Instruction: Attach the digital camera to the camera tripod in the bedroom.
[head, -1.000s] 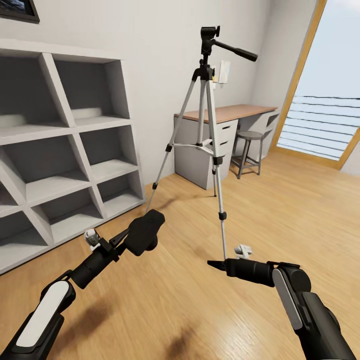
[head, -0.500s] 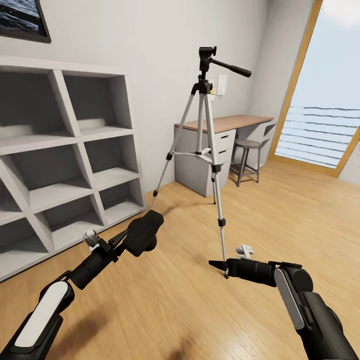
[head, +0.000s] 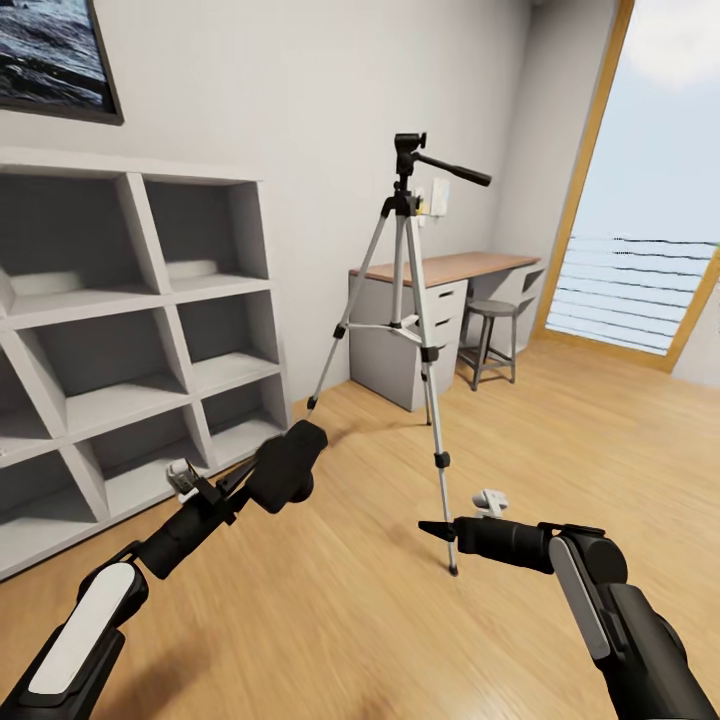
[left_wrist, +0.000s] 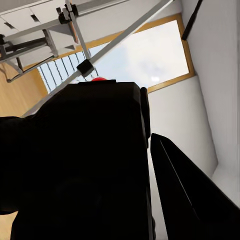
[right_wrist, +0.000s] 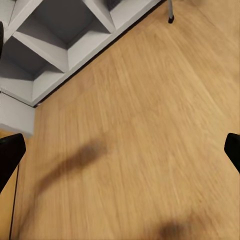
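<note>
The camera tripod stands upright on the plank floor ahead of me, silver legs spread, with its black head and pan handle on top. My left gripper is shut on the black digital camera, held low and left of the tripod, well below its head. In the left wrist view the digital camera is a dark block with its red dot at the edge. My right gripper hangs open by the tripod's near leg, nothing between its fingers.
White cube shelving lines the left wall under a framed picture. A wood-topped desk and a dark stool stand behind the tripod. A tall window is at the right. Open floor lies to the right.
The whole head view has shifted: more wall and picture show above, and the tripod sits lower and looks a little smaller. Both arms keep their pose, the camera still held.
</note>
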